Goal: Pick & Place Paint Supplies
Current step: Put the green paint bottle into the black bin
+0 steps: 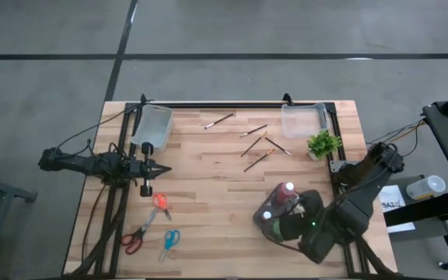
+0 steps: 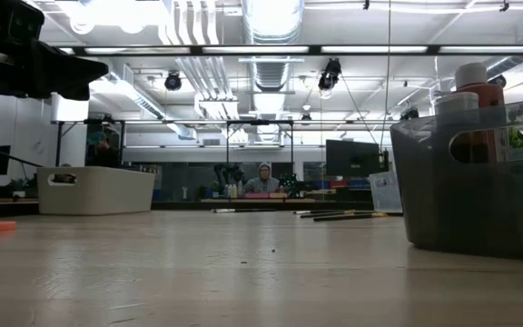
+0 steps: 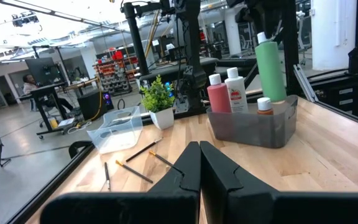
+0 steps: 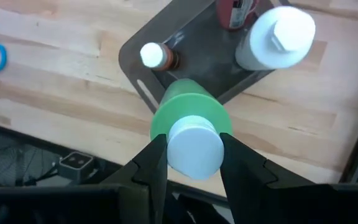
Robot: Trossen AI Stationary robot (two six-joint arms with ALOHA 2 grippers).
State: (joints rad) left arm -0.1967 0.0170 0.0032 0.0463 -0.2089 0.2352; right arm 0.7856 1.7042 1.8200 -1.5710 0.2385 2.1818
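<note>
Four paint bottles gather at the dark grey plastic bin [image 4: 185,37] near the wooden worktop [image 1: 208,194] front edge. Right gripper [image 4: 191,165] clamps the green bottle with white cap [image 4: 191,124], upright above the bin. Left gripper [image 3: 199,168], fingers together, hovers by the white tub [image 1: 154,126]. Thin dark paintbrushes [image 1: 257,148] lie scattered mid-worktop.

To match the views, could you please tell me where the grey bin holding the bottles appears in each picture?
High view: grey bin, lower right, beside the right arm.
Low view: right edge.
Left wrist view: right of centre.
Right wrist view: top centre.
Shared landmark: red bottle inside it.
</note>
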